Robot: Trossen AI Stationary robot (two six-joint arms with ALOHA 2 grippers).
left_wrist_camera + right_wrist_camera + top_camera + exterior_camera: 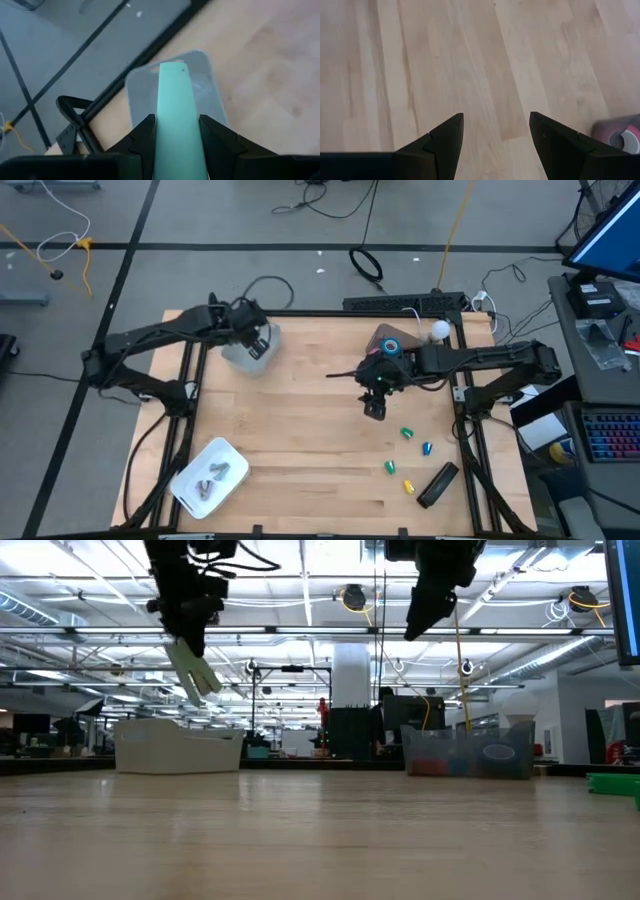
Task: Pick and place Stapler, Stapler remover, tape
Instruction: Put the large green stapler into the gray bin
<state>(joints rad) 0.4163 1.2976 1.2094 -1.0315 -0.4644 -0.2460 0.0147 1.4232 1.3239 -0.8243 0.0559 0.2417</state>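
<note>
My left gripper [256, 338] [177, 127] is at the table's far left, shut on a long pale green stapler [175, 95] [195, 670], above a clear bin [243, 360] [212, 85]. My right gripper [374, 410] [496, 125] [420, 620] hangs open over bare wood at the table's middle right and touches nothing. A black stapler [437, 483] lies near the right front corner. Beside it lie several small green, blue and yellow pieces [405, 433]. A second bin [390, 340] [468, 753] at the far right holds red and blue things, among them a red tape roll [629, 137] with a pale centre. My left gripper pinches the pale green stapler between its two fingers [142, 135], one on each long side [165, 125]. The stapler runs on ahead of the fingers. It is lifted clear and slants downward below the gripper, its free end [172, 67] above the clear bin.
A white tray [208, 476] with grey pieces sits at the near left corner. Bare wood [300, 430] stretches across the table's middle. Dark frame rails run along the left and right edges, and cables lie on the floor beyond the far edge.
</note>
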